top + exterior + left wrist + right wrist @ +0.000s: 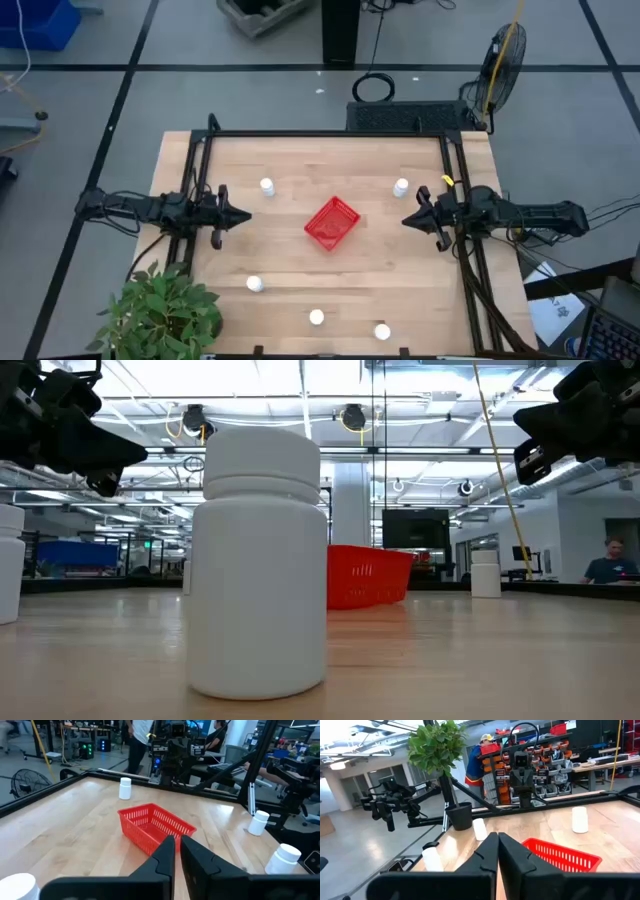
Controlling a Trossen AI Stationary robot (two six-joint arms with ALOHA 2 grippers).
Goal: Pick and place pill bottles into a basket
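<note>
The red basket (331, 222) stands on its base at the table's middle; it also shows in the left wrist view (155, 826) and the right wrist view (560, 853). Five white pill bottles stand upright around it: far left (267, 187), far right (401, 187), near left (254, 284), near middle (317, 318), near right (382, 332). One bottle (260, 560) stands close before the low camera. My left gripper (245, 215) hangs left of the basket, shut and empty. My right gripper (406, 219) hangs right of the basket, shut and empty.
A potted plant (160, 312) stands at the table's near left corner. A dark frame (325, 134) runs along the far edge and both sides. People stand in the room beyond the table (479, 755).
</note>
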